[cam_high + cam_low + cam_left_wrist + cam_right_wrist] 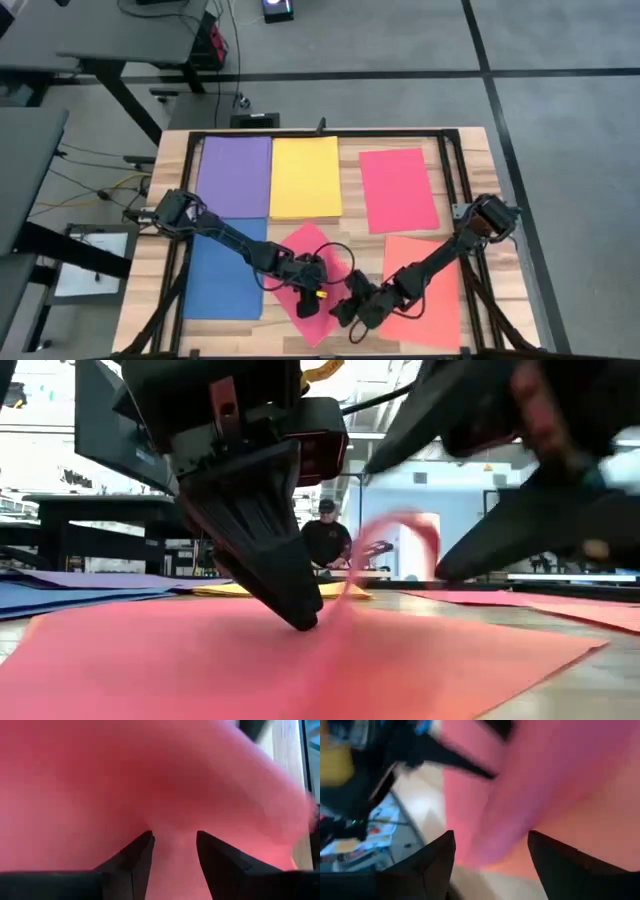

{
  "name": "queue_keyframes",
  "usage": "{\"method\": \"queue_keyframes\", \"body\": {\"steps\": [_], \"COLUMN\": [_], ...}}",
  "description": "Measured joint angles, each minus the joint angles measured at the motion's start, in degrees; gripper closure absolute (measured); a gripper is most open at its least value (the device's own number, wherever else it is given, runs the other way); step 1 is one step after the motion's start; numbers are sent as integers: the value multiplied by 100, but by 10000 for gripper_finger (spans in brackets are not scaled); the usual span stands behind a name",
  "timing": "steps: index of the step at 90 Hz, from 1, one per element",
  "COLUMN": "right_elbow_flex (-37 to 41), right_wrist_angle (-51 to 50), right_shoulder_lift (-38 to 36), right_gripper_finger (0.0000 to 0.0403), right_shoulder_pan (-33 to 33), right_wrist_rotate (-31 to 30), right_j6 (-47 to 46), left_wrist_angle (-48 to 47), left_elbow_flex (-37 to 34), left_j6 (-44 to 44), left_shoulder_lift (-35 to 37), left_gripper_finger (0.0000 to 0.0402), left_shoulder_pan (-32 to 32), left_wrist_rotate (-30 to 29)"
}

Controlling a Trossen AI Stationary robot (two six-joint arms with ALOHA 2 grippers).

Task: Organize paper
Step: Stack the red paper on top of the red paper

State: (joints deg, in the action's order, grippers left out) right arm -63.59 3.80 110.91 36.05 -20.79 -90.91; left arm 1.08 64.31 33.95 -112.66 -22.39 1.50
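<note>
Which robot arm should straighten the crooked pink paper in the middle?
Probably the left. The left gripper is already down on the crooked pink sheet, fingers open. The right gripper sits at that sheet's edge, beside the coral sheet.

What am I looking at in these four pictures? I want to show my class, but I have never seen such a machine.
It is a robot with two dark arms at a wooden table. One camera looks down from above, one sits at table height, and one rides on each wrist. Coloured paper lies on the table: a purple sheet, yellow sheet, blue sheet, pink sheet, coral sheet and a tilted pink sheet in the middle. The left gripper presses on the tilted sheet with fingers slightly apart. The right gripper, open, is beside it at that sheet's edge.
</note>
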Motion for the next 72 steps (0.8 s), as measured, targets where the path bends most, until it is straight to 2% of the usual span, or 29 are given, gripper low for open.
{"method": "queue_keyframes", "body": {"steps": [16,30,44,57,72], "right_elbow_flex": [7,7,-11,-2,11], "right_wrist_angle": [-461,-1373,-1783,-1752,-782], "right_shoulder_lift": [-2,-2,-24,-23,-1], "right_gripper_finger": [163,163,163,163,163], "right_shoulder_pan": [-73,-138,-112,-119,-173], "right_wrist_rotate": [-21,-8,-60,-319,-682], "right_j6": [-121,-549,-974,-989,-54], "left_wrist_angle": [0,5,11,10,9], "left_elbow_flex": [0,0,0,0,0], "left_j6": [20,81,47,6,-27], "left_shoulder_lift": [0,0,0,0,0], "left_gripper_finger": [263,263,263,263,263], "left_shoulder_pan": [0,0,-3,-2,-2], "left_wrist_rotate": [0,23,154,160,164]}}
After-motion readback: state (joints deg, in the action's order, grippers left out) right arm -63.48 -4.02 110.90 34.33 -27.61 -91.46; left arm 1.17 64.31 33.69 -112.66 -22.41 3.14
